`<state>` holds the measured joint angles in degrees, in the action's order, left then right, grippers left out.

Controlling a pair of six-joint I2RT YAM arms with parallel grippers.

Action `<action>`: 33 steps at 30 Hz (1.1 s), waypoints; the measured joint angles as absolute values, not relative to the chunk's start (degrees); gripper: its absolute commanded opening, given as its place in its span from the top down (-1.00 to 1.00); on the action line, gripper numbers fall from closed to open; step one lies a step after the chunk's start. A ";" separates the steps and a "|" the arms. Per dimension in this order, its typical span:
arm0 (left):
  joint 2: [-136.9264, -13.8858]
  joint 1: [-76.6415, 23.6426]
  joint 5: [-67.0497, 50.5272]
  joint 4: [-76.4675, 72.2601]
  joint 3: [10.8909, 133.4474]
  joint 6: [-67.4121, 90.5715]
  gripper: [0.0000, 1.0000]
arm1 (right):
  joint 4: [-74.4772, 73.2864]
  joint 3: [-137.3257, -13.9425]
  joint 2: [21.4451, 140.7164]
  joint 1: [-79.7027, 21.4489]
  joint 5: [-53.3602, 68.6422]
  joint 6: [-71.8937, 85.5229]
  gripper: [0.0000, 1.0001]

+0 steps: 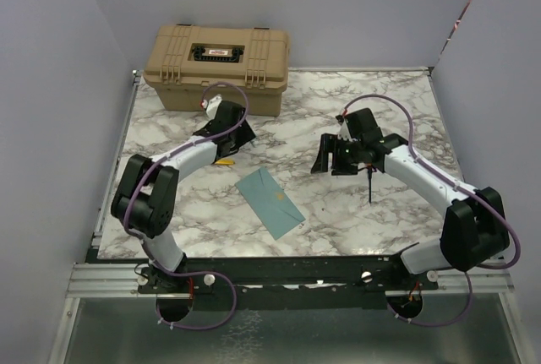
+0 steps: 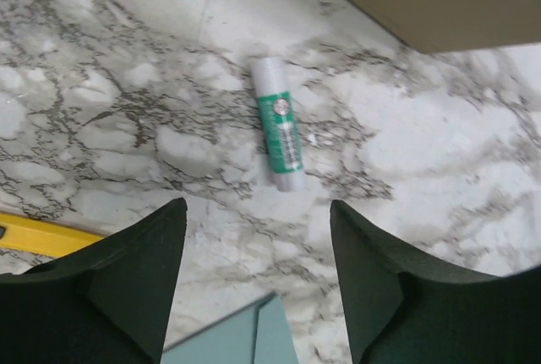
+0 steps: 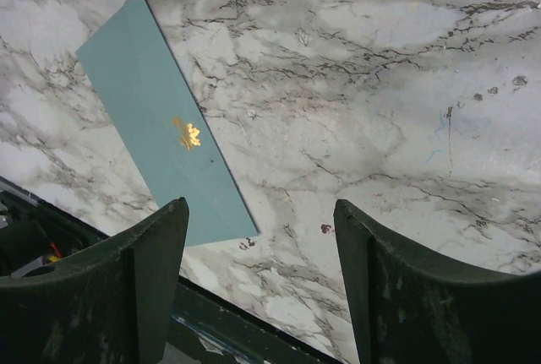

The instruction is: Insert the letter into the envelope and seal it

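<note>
The teal envelope (image 1: 269, 202) lies flat on the marble table, slanted, near the front edge. In the right wrist view the envelope (image 3: 161, 119) shows a small gold mark at its middle. The letter is not in view. My left gripper (image 1: 244, 138) hovers behind the envelope near the tan case. In its own view the left gripper (image 2: 258, 208) is open and empty, over bare marble, with a corner of the envelope (image 2: 245, 339) below it. My right gripper (image 1: 331, 161) is to the envelope's right, and this right gripper (image 3: 262, 205) is open and empty too.
A tan hard case (image 1: 218, 67) stands at the back left. A green-and-white glue stick (image 2: 279, 123) lies just beyond the left fingers. A yellow object (image 1: 224, 161) rests under the left arm. The table's front rail (image 3: 220, 322) runs below the right gripper.
</note>
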<state>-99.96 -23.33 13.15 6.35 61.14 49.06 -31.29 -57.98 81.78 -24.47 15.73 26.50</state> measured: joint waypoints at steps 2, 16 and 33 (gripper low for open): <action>-97.12 -23.33 10.92 6.50 61.17 46.48 -0.52 | -30.81 -57.98 82.11 -24.47 15.99 26.72 -0.44; -63.72 -23.38 11.16 17.78 56.38 32.99 -0.98 | -32.86 -61.80 83.00 -24.47 5.15 29.36 -0.43; -37.12 -23.38 42.28 45.45 73.52 29.50 -0.98 | -55.46 -81.12 64.20 -24.47 -23.07 32.53 -0.99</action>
<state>-37.12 -23.38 42.28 45.45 73.52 29.50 -55.46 -81.12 64.20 -24.47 -23.07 32.53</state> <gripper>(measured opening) 0.987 0.995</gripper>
